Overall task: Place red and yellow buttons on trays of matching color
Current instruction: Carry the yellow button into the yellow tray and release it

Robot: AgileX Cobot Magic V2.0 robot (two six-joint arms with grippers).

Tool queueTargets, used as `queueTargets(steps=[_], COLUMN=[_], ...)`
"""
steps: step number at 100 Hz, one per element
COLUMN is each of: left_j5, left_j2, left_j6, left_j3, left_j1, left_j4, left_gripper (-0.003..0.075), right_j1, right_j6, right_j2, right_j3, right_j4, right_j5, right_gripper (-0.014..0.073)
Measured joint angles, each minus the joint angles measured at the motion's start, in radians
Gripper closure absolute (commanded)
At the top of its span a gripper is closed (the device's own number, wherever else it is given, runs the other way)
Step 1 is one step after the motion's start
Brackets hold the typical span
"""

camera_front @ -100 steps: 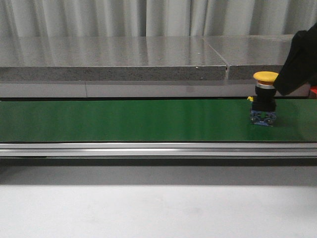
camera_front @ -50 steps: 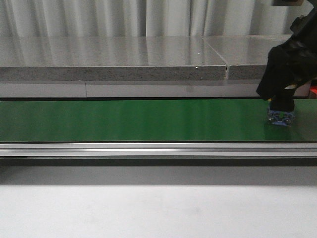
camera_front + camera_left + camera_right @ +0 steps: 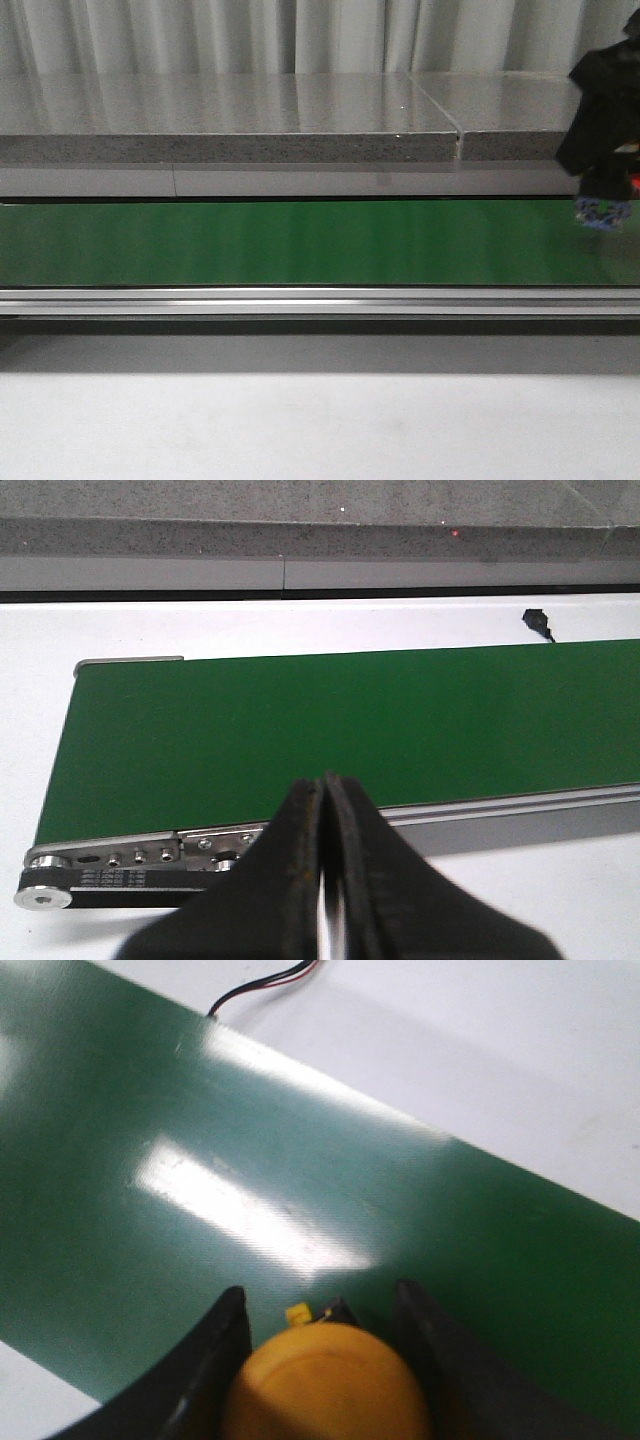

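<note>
The yellow button [image 3: 325,1380] fills the gap between the two black fingers of my right gripper [image 3: 320,1296], which is shut on it. In the front view only its blue base [image 3: 603,213] shows, hanging just above the green belt [image 3: 300,240] under my right gripper [image 3: 600,196] at the far right edge. In the left wrist view my left gripper [image 3: 325,782] is shut with nothing in it, above the near rail of the belt [image 3: 350,720]. The red button and the yellow tray are out of view; a bit of something red, likely the red tray, shows at the far right edge of the front view, behind my right gripper.
A grey stone ledge [image 3: 230,120] runs behind the belt, and a metal rail [image 3: 300,300] runs along its front. The belt's end roller [image 3: 60,885] lies near my left gripper. A black plug [image 3: 540,622] and a red-black cable [image 3: 262,990] lie on the white table.
The yellow button has gone right along the belt, my right gripper came down over it, and now it is held and raised slightly, further right.
</note>
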Motion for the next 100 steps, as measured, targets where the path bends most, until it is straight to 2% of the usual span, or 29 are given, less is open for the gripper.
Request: queueTargets(steps=[15, 31, 43, 57, 69, 100], left_j5=[0.000, 0.000, 0.000, 0.000, 0.000, 0.000], left_j2=[0.000, 0.000, 0.000, 0.000, 0.000, 0.000], left_j6=[0.000, 0.000, 0.000, 0.000, 0.000, 0.000], left_j3=[0.000, 0.000, 0.000, 0.000, 0.000, 0.000], left_j1=[0.000, 0.000, 0.000, 0.000, 0.000, 0.000], left_j4=[0.000, 0.000, 0.000, 0.000, 0.000, 0.000], left_gripper=[0.0739, 0.0739, 0.0739, 0.0739, 0.0739, 0.0739], right_j1=[-0.149, -0.371, -0.564, -0.741, -0.809, -0.818], right_j6=[0.074, 0.157, 0.272, 0.396, 0.451, 0.474], right_j2=[-0.105, -0.213, -0.251, -0.256, -0.256, -0.165], right_j3=[-0.031, -0.041, -0.041, -0.039, -0.020, 0.073], right_j4=[-0.042, -0.117, -0.152, -0.179, -0.191, -0.217], right_j5=[0.058, 0.075, 0.064, 0.045, -0.015, -0.129], right_gripper=[0.0501, 0.0501, 0.0501, 0.0501, 0.0501, 0.0506])
